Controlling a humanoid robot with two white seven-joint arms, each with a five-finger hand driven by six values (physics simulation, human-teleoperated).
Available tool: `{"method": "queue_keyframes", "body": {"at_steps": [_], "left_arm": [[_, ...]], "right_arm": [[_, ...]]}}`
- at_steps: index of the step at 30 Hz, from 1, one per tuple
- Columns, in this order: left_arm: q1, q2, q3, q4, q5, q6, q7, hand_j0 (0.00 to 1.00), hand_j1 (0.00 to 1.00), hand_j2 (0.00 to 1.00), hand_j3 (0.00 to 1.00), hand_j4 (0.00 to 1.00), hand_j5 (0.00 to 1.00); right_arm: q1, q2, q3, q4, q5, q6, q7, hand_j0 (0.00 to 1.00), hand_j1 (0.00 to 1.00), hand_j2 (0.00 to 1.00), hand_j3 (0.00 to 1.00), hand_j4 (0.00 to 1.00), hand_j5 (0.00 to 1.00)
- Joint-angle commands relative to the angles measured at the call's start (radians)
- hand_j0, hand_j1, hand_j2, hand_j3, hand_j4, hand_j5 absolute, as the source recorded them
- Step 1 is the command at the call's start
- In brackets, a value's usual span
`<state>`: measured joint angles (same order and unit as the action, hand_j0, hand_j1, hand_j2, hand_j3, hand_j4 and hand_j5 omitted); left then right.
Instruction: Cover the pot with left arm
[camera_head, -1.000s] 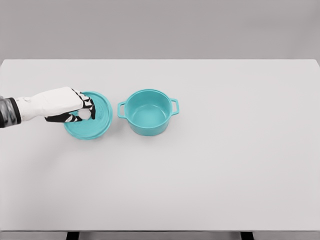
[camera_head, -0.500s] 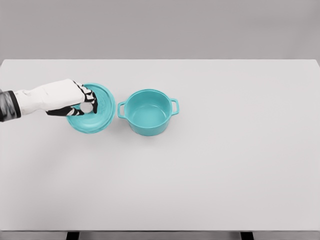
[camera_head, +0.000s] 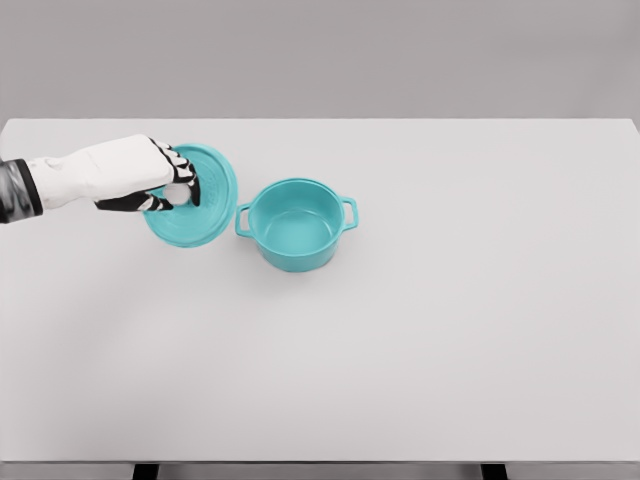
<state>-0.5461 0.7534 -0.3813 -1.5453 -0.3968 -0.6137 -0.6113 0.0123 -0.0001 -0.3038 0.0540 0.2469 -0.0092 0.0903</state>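
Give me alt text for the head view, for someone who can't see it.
The left hand grips a teal lid by its knob, holding it tilted just left of an open teal pot on a white table.

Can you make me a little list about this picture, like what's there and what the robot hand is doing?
pot: teal pot, open, empty, two handles, standing on the table
lid: teal lid, tilted, left of the pot, not on it
left hand: left hand, fingers closed on the lid's white knob
right hand: not in view
job done: not yet
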Motion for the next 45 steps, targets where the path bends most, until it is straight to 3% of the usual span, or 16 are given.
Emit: {"method": "queue_keyframes", "body": {"at_steps": [1, 17, 45], "left_arm": [[0.000, 0.000, -0.001, -0.001, 0.015, 0.003, 0.000, 0.48, 0.48, 0.48, 0.48, 0.48, 0.48], [-0.015, -0.012, -0.002, -0.015, 0.026, 0.003, 0.000, 0.46, 0.46, 0.46, 0.46, 0.46, 0.46], [-0.031, -0.128, -0.008, -0.026, 0.013, 0.003, 0.000, 0.45, 0.45, 0.45, 0.45, 0.45, 0.45]], "right_arm": [[0.000, 0.000, 0.000, 0.001, 0.000, 0.000, 0.000, 1.00, 1.00, 1.00, 1.00, 1.00, 1.00], [0.000, 0.000, 0.000, 0.000, 0.000, 0.000, 0.000, 1.00, 1.00, 1.00, 1.00, 1.00, 1.00], [0.000, 0.000, 0.000, 0.000, 0.000, 0.000, 0.000, 1.00, 1.00, 1.00, 1.00, 1.00, 1.00]]}}
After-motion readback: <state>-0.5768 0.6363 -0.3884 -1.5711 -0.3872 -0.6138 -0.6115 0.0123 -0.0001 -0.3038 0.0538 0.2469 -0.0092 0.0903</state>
